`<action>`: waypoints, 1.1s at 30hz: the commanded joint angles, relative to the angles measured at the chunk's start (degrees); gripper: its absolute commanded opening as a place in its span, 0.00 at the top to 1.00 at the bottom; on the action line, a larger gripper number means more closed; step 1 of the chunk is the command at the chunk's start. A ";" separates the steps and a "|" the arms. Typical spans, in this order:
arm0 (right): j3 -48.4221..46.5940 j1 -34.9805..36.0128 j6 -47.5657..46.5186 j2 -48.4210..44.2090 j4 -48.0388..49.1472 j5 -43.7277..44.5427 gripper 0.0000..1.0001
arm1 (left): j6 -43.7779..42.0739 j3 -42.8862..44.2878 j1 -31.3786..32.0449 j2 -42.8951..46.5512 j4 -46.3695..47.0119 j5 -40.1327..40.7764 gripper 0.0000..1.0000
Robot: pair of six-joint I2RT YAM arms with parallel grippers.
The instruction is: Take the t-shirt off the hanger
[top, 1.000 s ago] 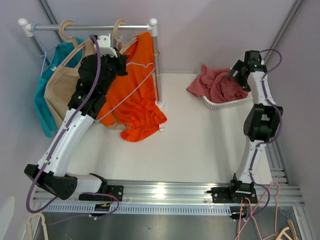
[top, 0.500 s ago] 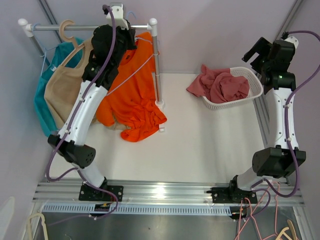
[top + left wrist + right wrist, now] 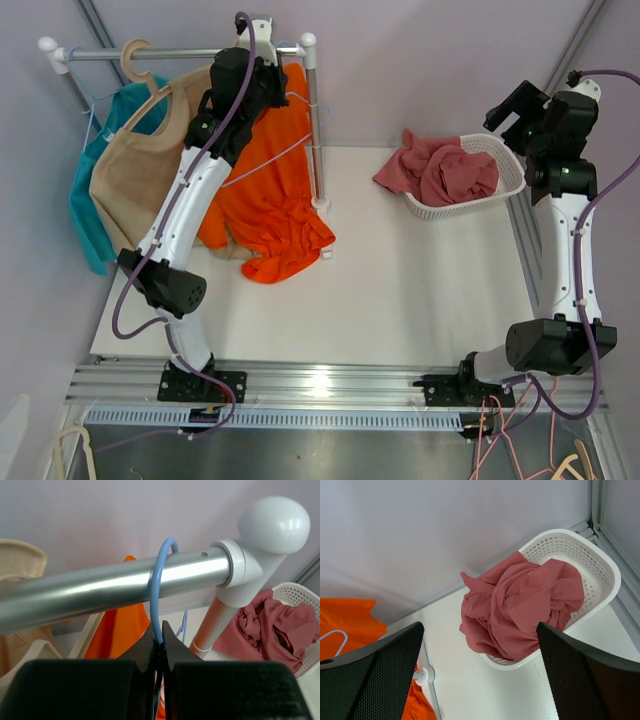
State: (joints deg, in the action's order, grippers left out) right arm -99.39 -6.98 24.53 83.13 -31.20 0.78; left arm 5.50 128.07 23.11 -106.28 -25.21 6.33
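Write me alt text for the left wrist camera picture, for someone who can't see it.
The left gripper pinches a blue hanger hook just below where it loops over a metal rail. The rail ends in a white ball-topped post at right. Below hangs an orange t-shirt, with red clothes in a white basket at far right.

Shiny metal rail (image 3: 100,587), plastic basket (image 3: 590,560)
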 commanded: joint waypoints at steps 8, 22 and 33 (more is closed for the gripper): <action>1.57 -0.13 0.69 -3.06 1.93 -3.32 0.00 | 1.53 0.33 0.18 5.55 -2.38 -15.81 0.81; 3.06 -0.14 1.04 -5.09 1.49 -5.87 0.00 | 1.19 -7.65 -1.66 20.66 -2.73 -16.54 0.01; 5.09 -0.14 1.39 -5.26 3.51 -8.51 0.01 | 0.13 -21.11 -11.51 21.65 1.92 -21.35 0.12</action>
State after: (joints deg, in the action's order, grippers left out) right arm -94.19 -6.98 25.45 79.44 -30.13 -5.96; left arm 6.33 108.47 12.75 -80.97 -24.97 -11.86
